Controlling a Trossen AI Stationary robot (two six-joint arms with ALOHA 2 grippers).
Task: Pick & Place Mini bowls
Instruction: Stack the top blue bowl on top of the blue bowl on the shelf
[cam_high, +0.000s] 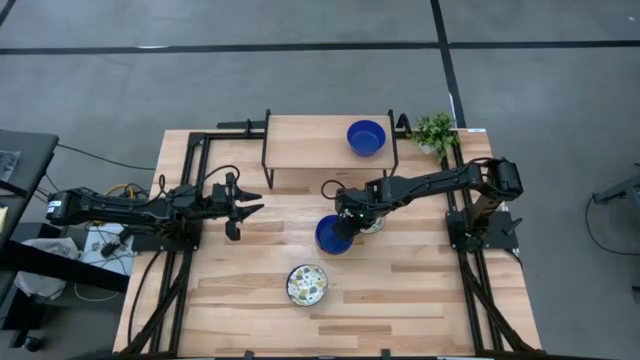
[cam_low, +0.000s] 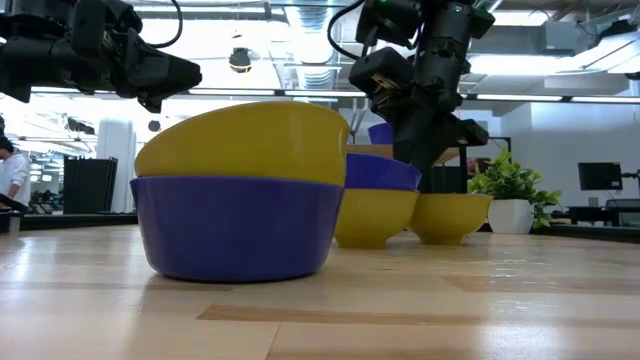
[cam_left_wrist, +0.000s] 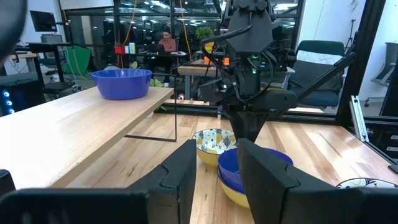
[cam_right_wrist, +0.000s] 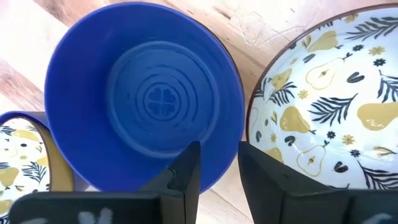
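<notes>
A glossy blue mini bowl (cam_right_wrist: 143, 99) (cam_high: 331, 236) sits nested on a yellow-sided bowl (cam_left_wrist: 237, 194) mid-table. My right gripper (cam_right_wrist: 219, 171) (cam_high: 346, 224) reaches in from the right and is open around the blue bowl's rim. Beside it stands a white pear-and-leaf patterned bowl (cam_right_wrist: 329, 106) (cam_left_wrist: 213, 142). Another patterned bowl (cam_high: 307, 285) rests inside a blue one (cam_low: 235, 225) nearer the front edge. A further blue bowl (cam_high: 366, 137) stands on the raised shelf. My left gripper (cam_high: 248, 205) (cam_left_wrist: 216, 180) hovers open at the table's left, touching nothing. My right gripper straddles the blue bowl's rim (cam_right_wrist: 219, 157) on the side facing the patterned bowl. One finger (cam_right_wrist: 186, 168) is inside the bowl and the other (cam_right_wrist: 267, 177) is outside. The fingers come from above, pointing down. The bowl stays upright, nested on the yellow-sided bowl.
A black-framed raised wooden shelf (cam_high: 310, 140) spans the far middle of the table. A small green plant (cam_high: 435, 130) stands at the far right corner. Bare wood lies at the near left and near right. Beyond the table a person sits at a desk (cam_left_wrist: 166, 41).
</notes>
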